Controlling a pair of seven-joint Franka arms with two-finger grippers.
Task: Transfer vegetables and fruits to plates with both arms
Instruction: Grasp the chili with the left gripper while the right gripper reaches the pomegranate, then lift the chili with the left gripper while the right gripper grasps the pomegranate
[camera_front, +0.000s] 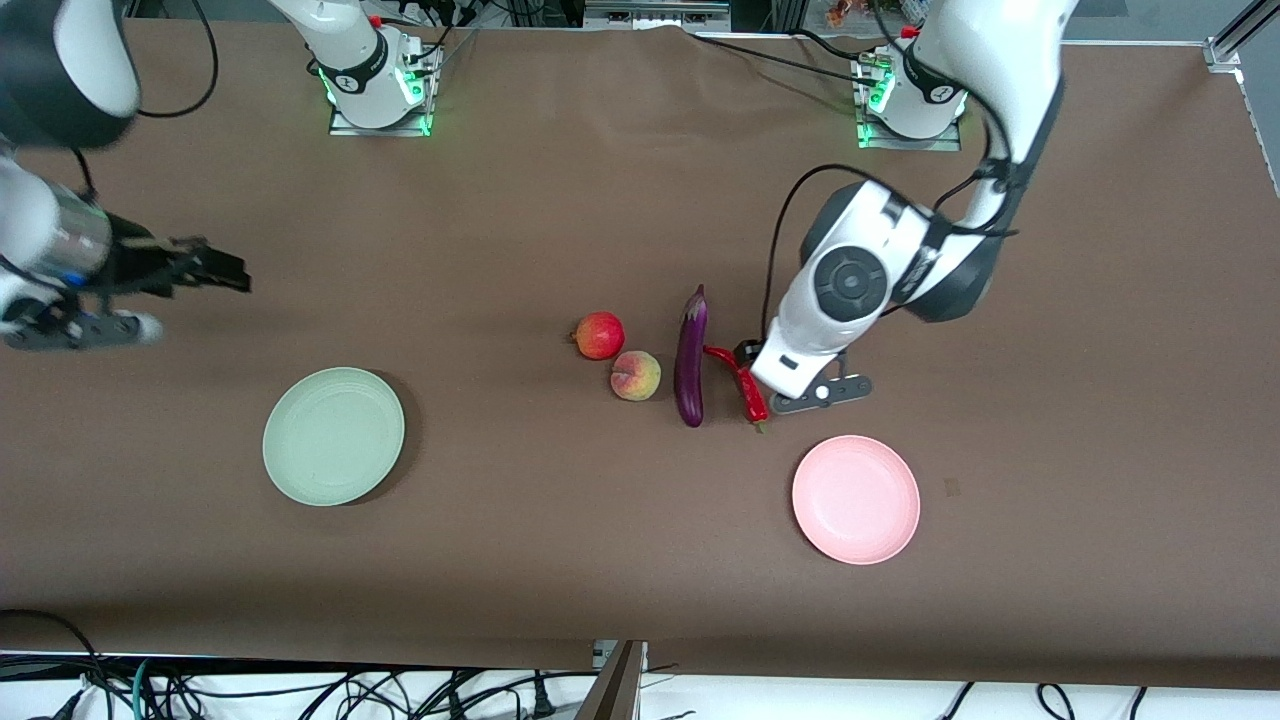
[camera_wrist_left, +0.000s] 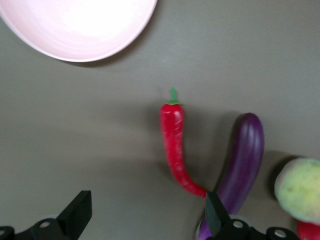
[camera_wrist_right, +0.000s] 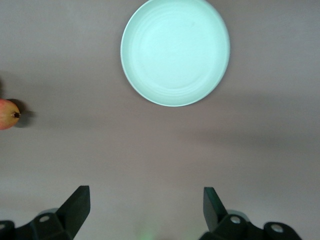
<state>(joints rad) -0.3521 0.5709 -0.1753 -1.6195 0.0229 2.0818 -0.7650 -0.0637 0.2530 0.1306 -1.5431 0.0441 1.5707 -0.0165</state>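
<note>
Left gripper (camera_wrist_left: 147, 212) released, low over red chili pepper (camera_wrist_left: 175, 147) beside eggplant (camera_wrist_left: 242, 160) mid-counter; right gripper (camera_wrist_right: 145, 210) released, over bare counter (camera_front: 600, 190) near mint green plate (camera_wrist_right: 175, 50); pink plate (camera_front: 856, 499) unloaded.

Glossy purple eggplant (camera_front: 690, 362) (waxy-looking red chili (camera_front: 742, 385) too), matt brown cloth-covered table (camera_front: 560, 540).

The left arm's wrist hides its own fingers in the front view, and the pink plate (camera_wrist_left: 75, 30) is cut off by the left wrist view's edge.
</note>
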